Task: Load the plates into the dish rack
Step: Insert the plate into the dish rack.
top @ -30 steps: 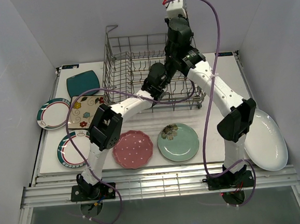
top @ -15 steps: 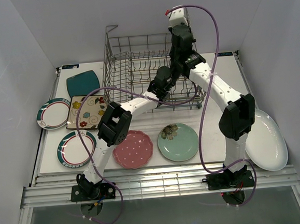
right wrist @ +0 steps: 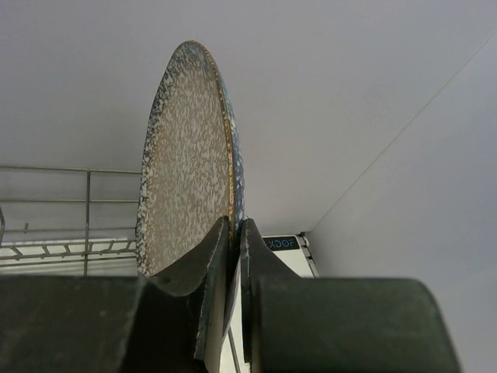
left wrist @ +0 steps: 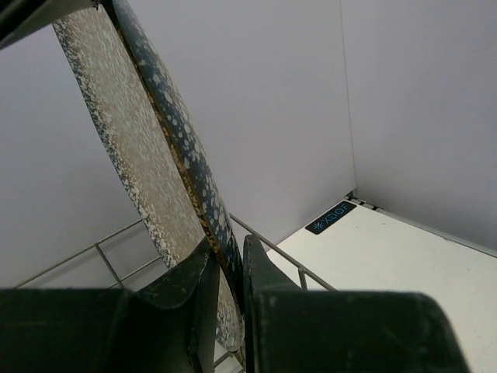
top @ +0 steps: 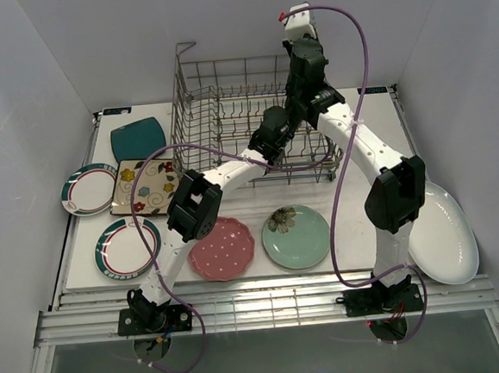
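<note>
1. Dish rack [top: 194, 113]: grey wire basket with upright tines and tall sides, standing at the far middle of the white table [top: 374, 116]
2. Speckled plate [right wrist: 182, 155]: pale flecked face and dark blue flecked back, turned on edge over the right end of the dish rack. Whether its lower rim touches the tines cannot be told
3. Left gripper [left wrist: 227, 256]: reaches over the rack's near wall, jaws pinching the speckled plate's rim with one finger on each face
4. Right gripper [right wrist: 234, 233]: arm arched over the rack's right end, jaws almost together and pinching the rim of the same plate
5. Teal square plate [top: 138, 139]: flat, just left of the rack
6. Floral square plate [top: 146, 186]: flat, left of the rack's near corner
7. Far rimmed round [top: 88, 189]: further left of the rack
8. Near rimmed round [top: 126, 246]: left of the rack, toward the near side
9. Pink dotted plate [top: 222, 247]: near side of the rack
10. Mint green plate [top: 296, 236]: near side of the rack, just right of the pink one
11. Big white oval plate [top: 443, 233]: well right of the rack, partly behind the right arm
</note>
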`<action>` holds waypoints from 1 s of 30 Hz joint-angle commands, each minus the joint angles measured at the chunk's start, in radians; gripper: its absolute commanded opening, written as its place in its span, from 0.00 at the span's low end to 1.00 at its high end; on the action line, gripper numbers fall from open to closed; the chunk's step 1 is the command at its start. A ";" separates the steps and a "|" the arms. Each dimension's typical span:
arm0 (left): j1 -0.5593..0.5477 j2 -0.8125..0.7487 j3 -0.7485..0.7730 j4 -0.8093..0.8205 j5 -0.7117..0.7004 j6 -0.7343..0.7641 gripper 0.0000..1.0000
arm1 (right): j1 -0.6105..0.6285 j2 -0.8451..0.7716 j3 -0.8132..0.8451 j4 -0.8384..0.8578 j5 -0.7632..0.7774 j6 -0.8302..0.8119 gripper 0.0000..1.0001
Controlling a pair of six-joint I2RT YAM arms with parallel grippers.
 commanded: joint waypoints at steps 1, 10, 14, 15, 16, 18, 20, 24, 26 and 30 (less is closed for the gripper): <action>0.083 -0.059 0.086 -0.074 -0.017 -0.176 0.00 | 0.024 0.007 -0.013 0.213 -0.185 -0.013 0.08; 0.085 -0.058 0.074 -0.074 -0.035 -0.167 0.00 | 0.018 0.035 0.005 0.200 -0.205 -0.005 0.08; 0.089 -0.052 0.073 -0.074 -0.034 -0.179 0.00 | 0.018 0.045 0.012 0.197 -0.206 -0.008 0.08; 0.091 -0.050 0.073 -0.076 -0.032 -0.185 0.00 | 0.018 0.048 0.013 0.196 -0.208 -0.008 0.08; 0.092 -0.048 0.073 -0.076 -0.032 -0.188 0.00 | 0.018 0.050 0.016 0.194 -0.208 -0.008 0.08; 0.094 -0.048 0.073 -0.079 -0.037 -0.196 0.00 | 0.018 0.053 0.019 0.188 -0.213 -0.008 0.08; 0.095 -0.048 0.068 -0.082 -0.040 -0.202 0.00 | 0.018 0.064 0.027 0.187 -0.211 -0.011 0.08; 0.098 -0.048 0.066 -0.087 -0.040 -0.219 0.00 | 0.019 0.081 0.036 0.187 -0.213 -0.022 0.08; 0.100 -0.048 0.065 -0.091 -0.038 -0.234 0.00 | 0.018 0.081 0.025 0.190 -0.216 -0.031 0.08; 0.100 -0.050 0.057 -0.100 -0.032 -0.253 0.00 | 0.019 0.074 0.001 0.213 -0.219 -0.055 0.08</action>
